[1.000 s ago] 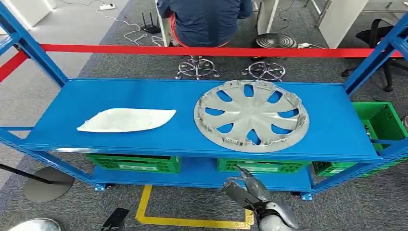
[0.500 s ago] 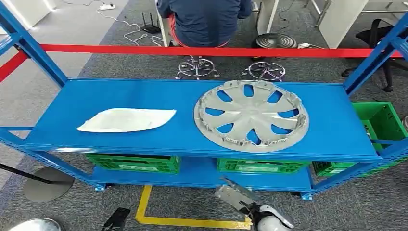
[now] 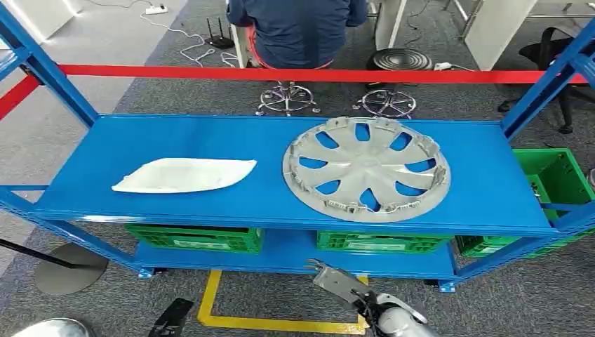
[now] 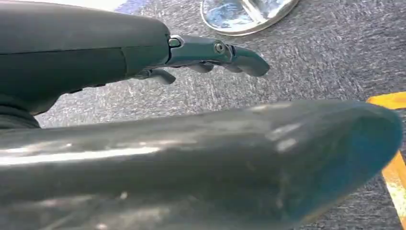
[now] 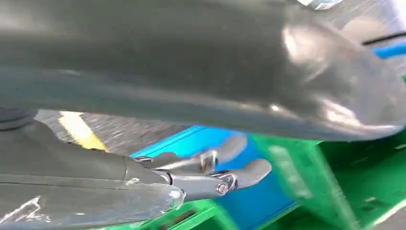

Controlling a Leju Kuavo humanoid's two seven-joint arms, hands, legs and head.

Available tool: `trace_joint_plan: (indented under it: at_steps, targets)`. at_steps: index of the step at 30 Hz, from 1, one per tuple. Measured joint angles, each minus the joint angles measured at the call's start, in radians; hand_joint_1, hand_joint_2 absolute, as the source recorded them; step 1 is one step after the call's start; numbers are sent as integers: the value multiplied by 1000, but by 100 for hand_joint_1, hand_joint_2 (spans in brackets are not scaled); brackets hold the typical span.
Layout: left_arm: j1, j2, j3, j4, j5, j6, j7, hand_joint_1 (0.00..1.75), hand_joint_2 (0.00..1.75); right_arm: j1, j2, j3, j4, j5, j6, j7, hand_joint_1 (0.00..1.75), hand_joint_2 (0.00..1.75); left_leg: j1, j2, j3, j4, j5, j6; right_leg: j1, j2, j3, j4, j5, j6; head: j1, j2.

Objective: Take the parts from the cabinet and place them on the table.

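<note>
Right hand (image 3: pixel 335 282) low before shelf (image 3: pixel 175 137), fingers apart, empty. Wheel cover (image 3: pixel 365 168) directly ahead and above, nearest. Left hand (image 4: pixel 210 52) hangs over floor, loosely apart. White panel (image 3: pixel 184 175) leftward, long axis along shelf.

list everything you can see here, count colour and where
hubcap: one, silver-grey, right half of the top shelf
white part: one, white, left half of the top shelf
rack: one, blue, across the middle
crates: at least three, green, under the top shelf and at the right end
red bar: one, red, behind the rack
person: one, dark blue top, seated behind the red bar
right hand: one, grey, low in front of the rack, holds nothing
left hand: one, grey, above grey carpet, holds nothing
</note>
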Motion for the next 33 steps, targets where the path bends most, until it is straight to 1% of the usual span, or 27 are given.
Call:
trace_joint_plan:
  at_steps: [2, 5, 7, 8, 13, 20, 23, 24, 27, 29, 30, 31, 33]
  targets:
    - [-4, -1, 0, 0, -6, -4, 1, 0, 0, -8, -2, 12, -3, -32, 52, -47, 0, 0, 0, 0, 0, 0, 0, 0, 0, 0, 0, 0, 0, 0, 0, 0]
    - [-9, -3, 0, 0, -10, -6, 1, 0, 0, -9, -6, 31, -33, -54, 53, -91, 0, 0, 0, 0, 0, 0, 0, 0, 0, 0, 0, 0, 0, 0, 0, 0]
    - [-10, -4, -1, 0, -13, -9, 1, 0, 0, -11, -10, 43, -55, -61, 51, -104, 0, 0, 0, 0, 0, 0, 0, 0, 0, 0, 0, 0, 0, 0, 0, 0]
    - [-10, -5, 0, 0, -15, -10, 1, 0, 0, -12, -11, 48, -62, -66, 54, -101, 0, 0, 0, 0, 0, 0, 0, 0, 0, 0, 0, 0, 0, 0, 0, 0]
    - [-13, -6, -3, 0, -29, -10, 16, 0, 0, -25, -26, 66, -68, -134, 112, -30, 0, 0, 0, 0, 0, 0, 0, 0, 0, 0, 0, 0, 0, 0, 0, 0]
    - [-14, -6, -6, 0, -31, -10, 18, 0, 0, -37, -36, 69, -68, -158, 129, -19, 0, 0, 0, 0, 0, 0, 0, 0, 0, 0, 0, 0, 0, 0, 0, 0]
    - [-15, -7, -6, 0, -34, -10, 18, 0, 0, -38, -39, 69, -67, -195, 161, -24, 0, 0, 0, 0, 0, 0, 0, 0, 0, 0, 0, 0, 0, 0, 0, 0]
    - [-16, -8, -6, 0, -34, -10, 18, 0, 0, -37, -40, 69, -67, -198, 161, -33, 0, 0, 0, 0, 0, 0, 0, 0, 0, 0, 0, 0, 0, 0, 0, 0]
    - [-17, -11, -6, 0, -34, -10, 18, 0, 0, -33, -46, 74, -82, -197, 112, -84, 0, 0, 0, 0, 0, 0, 0, 0, 0, 0, 0, 0, 0, 0, 0, 0]
    - [-18, -12, -6, 0, -37, -10, 15, 0, 0, -31, -50, 79, -101, -199, 93, -112, 0, 0, 0, 0, 0, 0, 0, 0, 0, 0, 0, 0, 0, 0, 0, 0]
    - [-19, -13, -6, 0, -40, -10, 13, 0, 0, -27, -52, 81, -112, -205, 98, -123, 0, 0, 0, 0, 0, 0, 0, 0, 0, 0, 0, 0, 0, 0, 0, 0]
    - [-19, -13, -6, 0, -42, -10, 11, 0, 0, -26, -55, 84, -123, -216, 119, -126, 0, 0, 0, 0, 0, 0, 0, 0, 0, 0, 0, 0, 0, 0, 0, 0]
    - [-21, -13, -6, 0, -53, -16, 11, 0, 0, -21, -69, 93, -141, -234, 184, -148, 0, 0, 0, 0, 0, 0, 0, 0, 0, 0, 0, 0, 0, 0, 0, 0]
